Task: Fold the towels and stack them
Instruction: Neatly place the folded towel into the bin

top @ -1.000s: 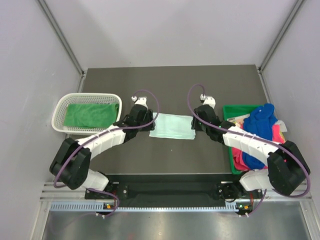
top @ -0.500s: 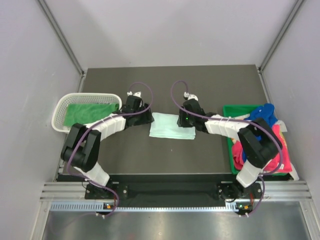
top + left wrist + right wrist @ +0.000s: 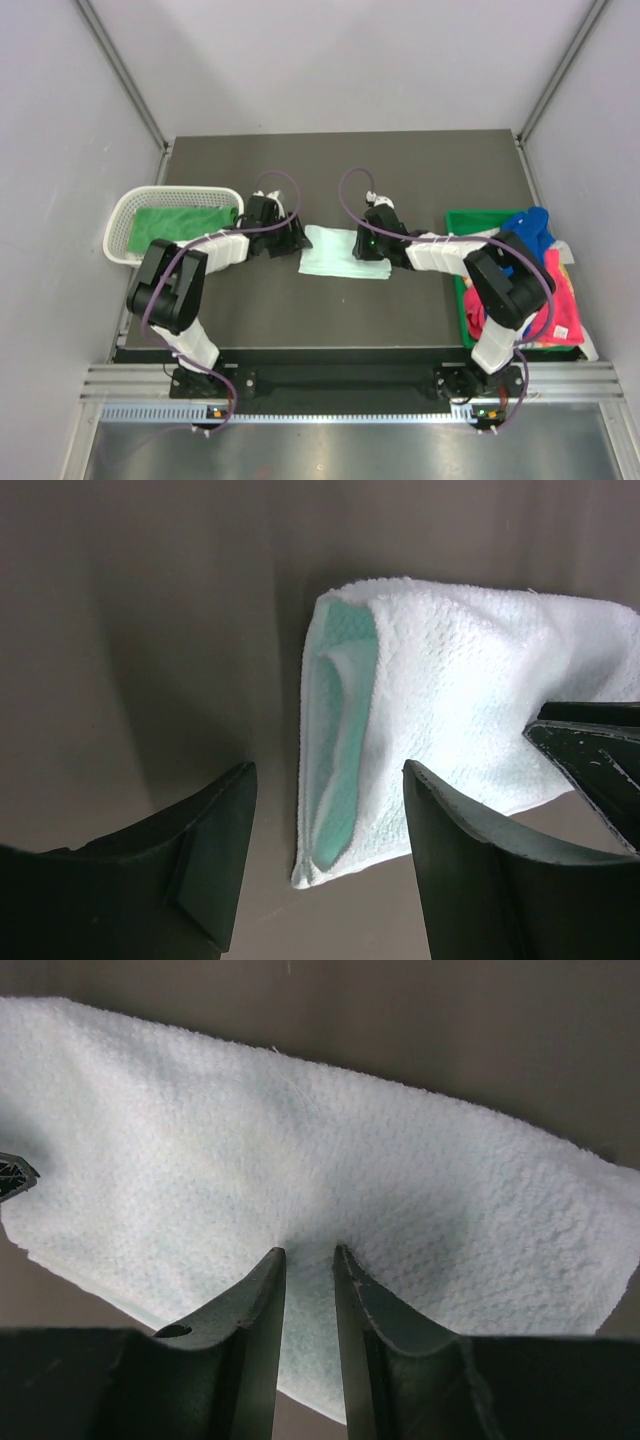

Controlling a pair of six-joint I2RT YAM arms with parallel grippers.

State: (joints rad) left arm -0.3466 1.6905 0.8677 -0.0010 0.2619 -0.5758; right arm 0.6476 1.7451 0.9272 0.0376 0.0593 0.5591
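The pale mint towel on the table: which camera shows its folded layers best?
The left wrist view: the pale mint towel shows its layered folded end, inside the open left gripper. The right wrist view shows only its top, flat under the right gripper. The top view shows a small rectangle.

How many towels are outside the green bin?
2: a green towel in the white basket at left, and a pale mint towel mid-table. Others may hide beneath the green one.

No legible text, labels, brand marks, numbers or signs appear in the overhead view or in either wrist view.
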